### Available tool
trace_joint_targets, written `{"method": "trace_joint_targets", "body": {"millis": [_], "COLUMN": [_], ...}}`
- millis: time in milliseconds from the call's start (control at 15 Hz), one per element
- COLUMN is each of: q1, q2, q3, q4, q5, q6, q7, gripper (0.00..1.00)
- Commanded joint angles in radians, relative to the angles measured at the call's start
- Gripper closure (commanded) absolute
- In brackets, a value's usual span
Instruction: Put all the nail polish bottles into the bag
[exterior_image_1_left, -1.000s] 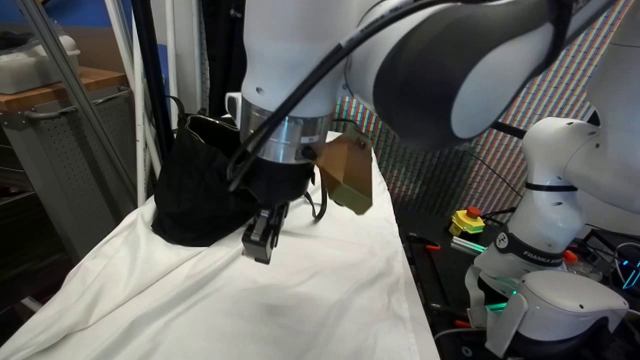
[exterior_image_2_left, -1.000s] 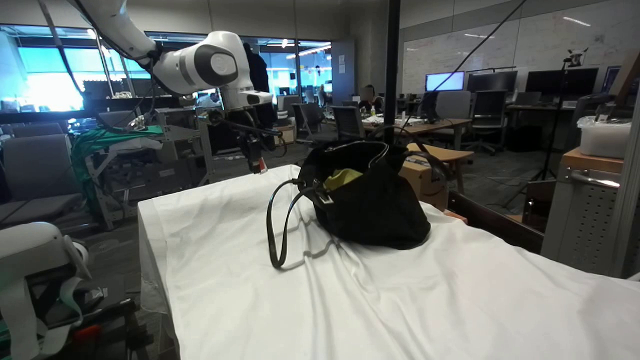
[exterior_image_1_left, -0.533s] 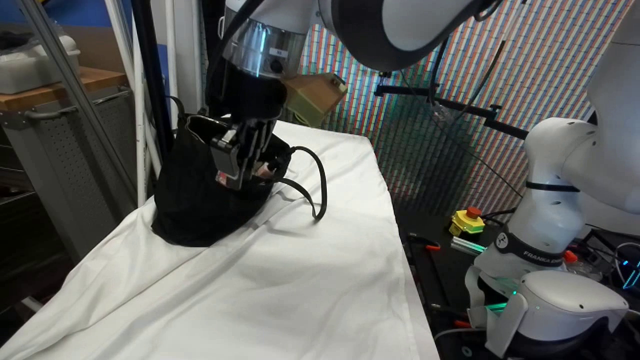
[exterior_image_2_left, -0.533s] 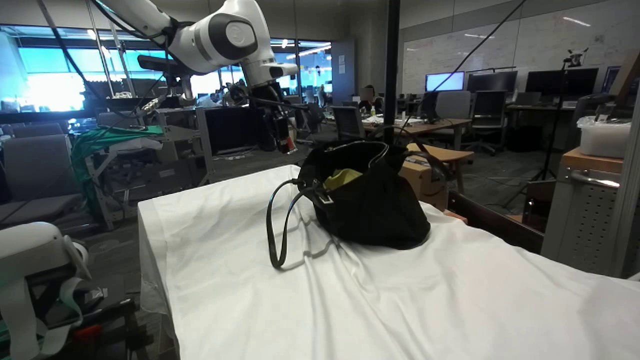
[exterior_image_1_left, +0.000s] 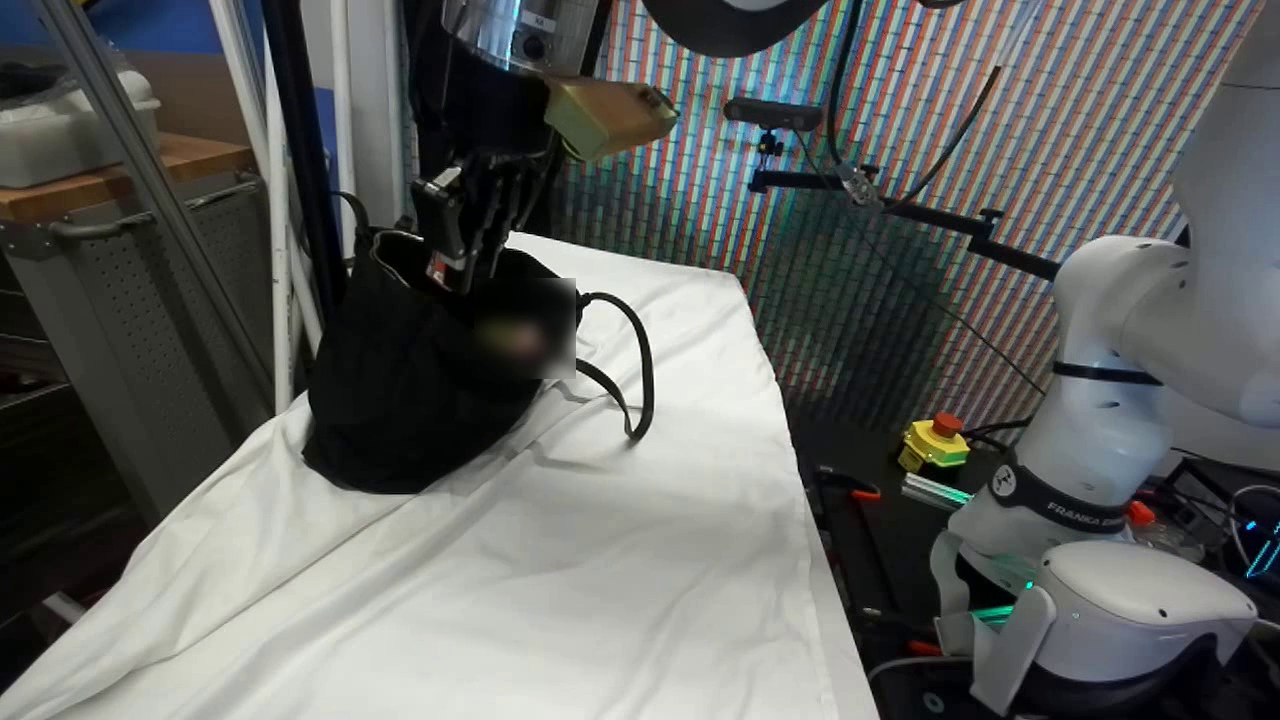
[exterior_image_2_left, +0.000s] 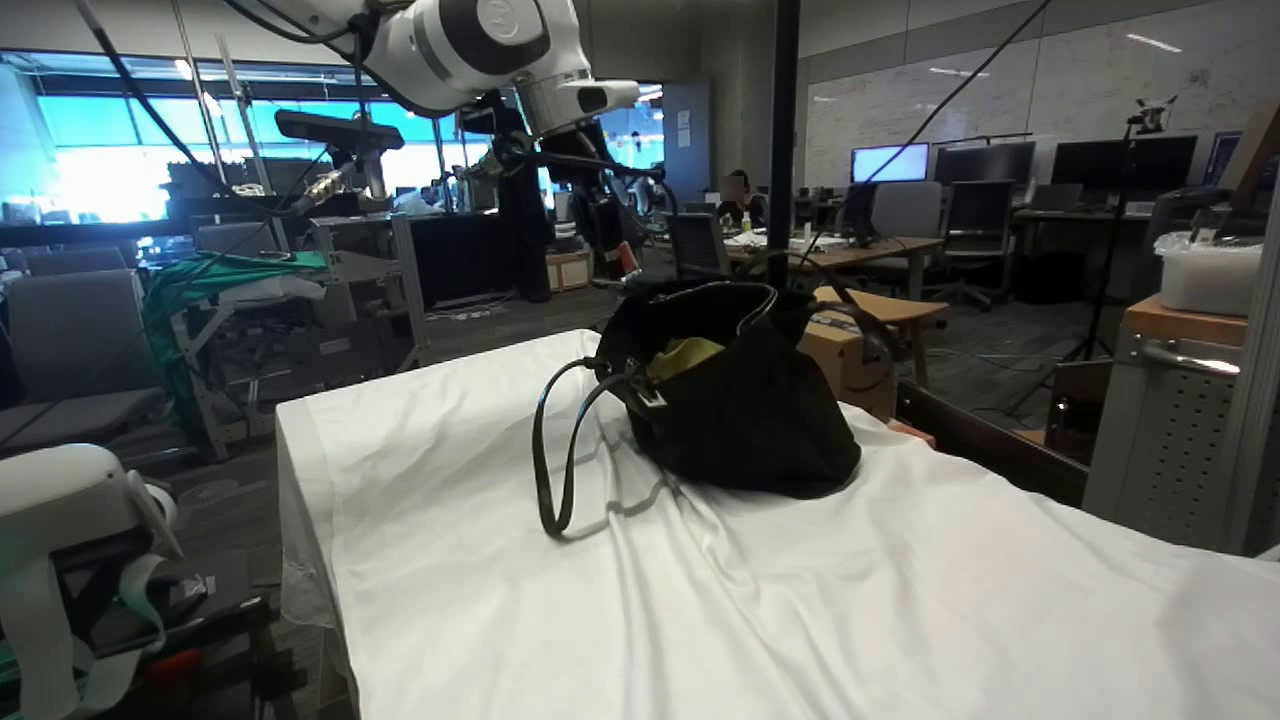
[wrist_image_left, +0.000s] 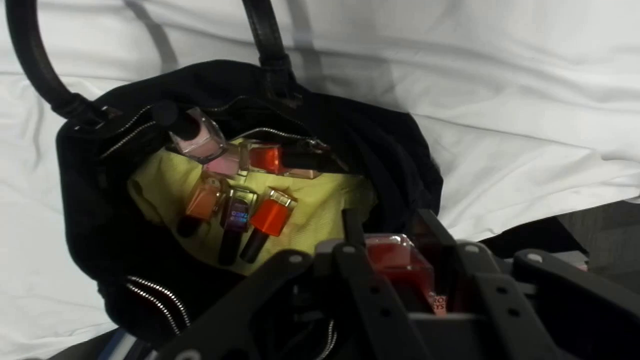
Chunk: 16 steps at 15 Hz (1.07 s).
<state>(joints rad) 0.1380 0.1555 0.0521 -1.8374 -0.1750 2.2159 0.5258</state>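
Note:
The black bag (exterior_image_2_left: 745, 430) stands on the white cloth with its mouth open, seen in both exterior views. Looking down in the wrist view, its yellow lining (wrist_image_left: 320, 200) bears several nail polish bottles: an orange one (wrist_image_left: 204, 199), a dark one (wrist_image_left: 237, 214), a red-orange one (wrist_image_left: 271, 217), another red-orange one (wrist_image_left: 266, 158) and pink ones. One pale pink bottle (wrist_image_left: 199, 137) lies by the inner zip. My gripper (wrist_image_left: 392, 225) is shut on a red bottle (wrist_image_left: 397, 260), above the bag's edge. That bottle's cap is mostly hidden between the fingers.
The bag's handle loop (exterior_image_1_left: 635, 370) sticks out over the white cloth (exterior_image_1_left: 640, 570). Upright poles (exterior_image_1_left: 280, 230) and a grey cart (exterior_image_1_left: 190, 300) stand close to the bag. A white robot arm (exterior_image_1_left: 1090, 430) is beside the table. A blurred patch covers part of the bag.
My gripper has risen from beside the bag to above its rim, carrying the red bottle along. The bag has not moved.

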Motion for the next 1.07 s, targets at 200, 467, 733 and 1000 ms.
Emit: {"method": "trace_joint_targets", "body": {"millis": [200, 467, 733, 1000], "q1": [-0.032, -0.041, -0.043, -0.037], "q2": [0.054, 0.108, 0.155, 0.167], "q3": [-0.037, -0.055, -0.066, -0.072], "q4": [0.091, 0.144, 0.196, 0.216], "q5": [-0.008, -0.005, 0.005, 0.007], "q6": [-0.067, -0.080, -0.100, -0.111], "q7": [-0.009, -0.014, -0.018, -0.007], "gripper": [0.85, 0.85, 0.34, 0.09]}}
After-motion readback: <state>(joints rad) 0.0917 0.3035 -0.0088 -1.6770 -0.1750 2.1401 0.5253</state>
